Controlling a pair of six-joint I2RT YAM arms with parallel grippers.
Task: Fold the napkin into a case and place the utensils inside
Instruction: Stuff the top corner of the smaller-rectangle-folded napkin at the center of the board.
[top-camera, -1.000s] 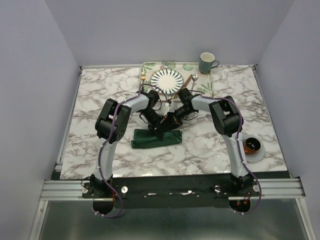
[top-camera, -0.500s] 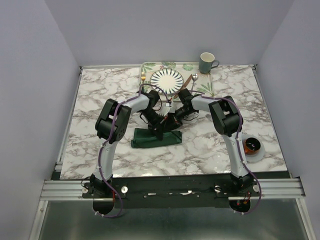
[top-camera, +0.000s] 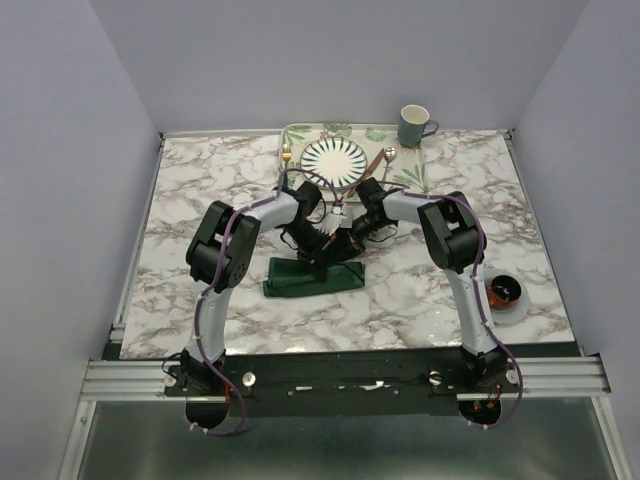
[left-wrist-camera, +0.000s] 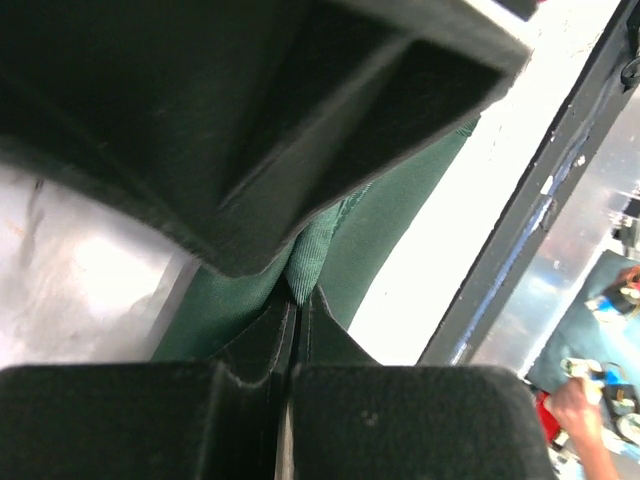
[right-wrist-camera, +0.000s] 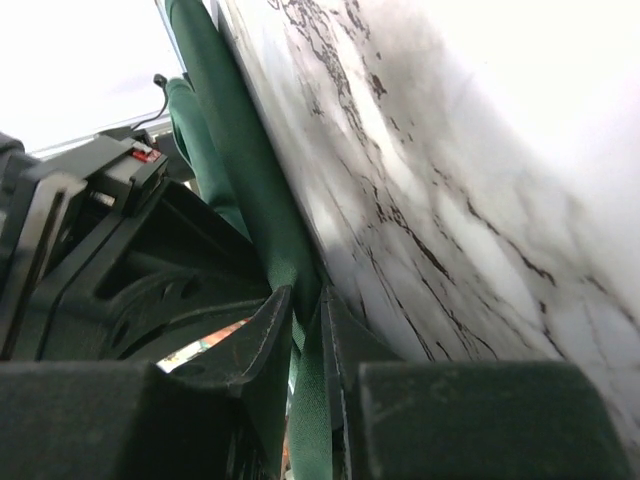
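One each: napkin (top-camera: 300, 280), fork (top-camera: 286, 153), knife (top-camera: 374, 161), spoon (top-camera: 389, 156), plate (top-camera: 334, 160), mug (top-camera: 414, 126), tray (top-camera: 300, 133).

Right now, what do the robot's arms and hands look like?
The left arm and right arm are made of white tube-like pieces joined by chunky black joints. A thin purple cable runs along each one. The left hand and right hand are black, each with two flat, blocky fingers.
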